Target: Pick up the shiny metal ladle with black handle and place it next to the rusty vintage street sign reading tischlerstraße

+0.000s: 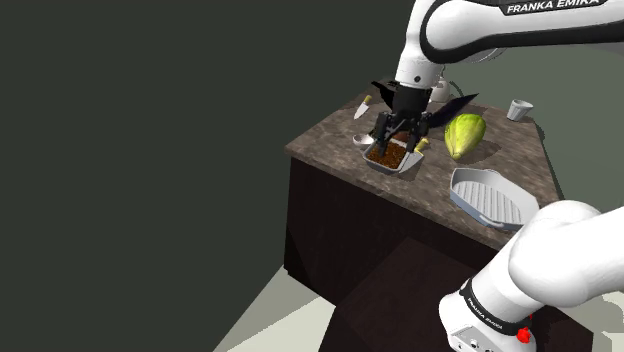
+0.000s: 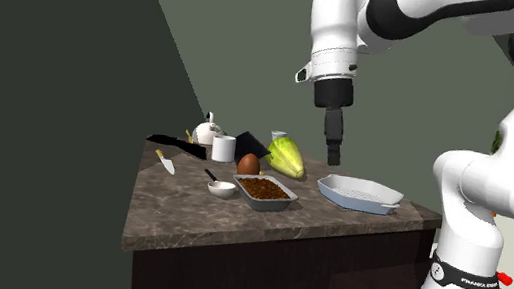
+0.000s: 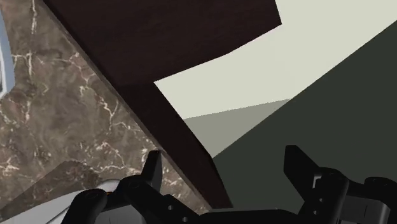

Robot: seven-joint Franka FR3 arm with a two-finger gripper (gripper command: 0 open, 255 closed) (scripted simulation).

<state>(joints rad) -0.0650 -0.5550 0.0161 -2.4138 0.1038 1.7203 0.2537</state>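
The ladle point(image 2: 220, 185) lies on the marble counter point(image 2: 175, 221). In the second exterior view its pale bowl sits just beside the left end of the tray of brown food point(image 2: 278, 204). Its long axis slants: the thin black handle runs from the bowl up and to that view's left, toward the knife point(image 2: 165, 162), which lies apart from it. In the shoulder view the ladle's bowl point(image 1: 362, 140) shows at the tray's left, but the handle is hard to make out there.

The gripper point(image 2: 332, 154) hangs well above the counter, between the tray and the white baking dish point(image 2: 359, 202). The wrist view shows its fingers point(image 3: 153, 168) spread wide with nothing between them, over the counter's edge and the pale floor. At the back of the counter a black angular shape point(image 2: 171, 140) is too dark to read.
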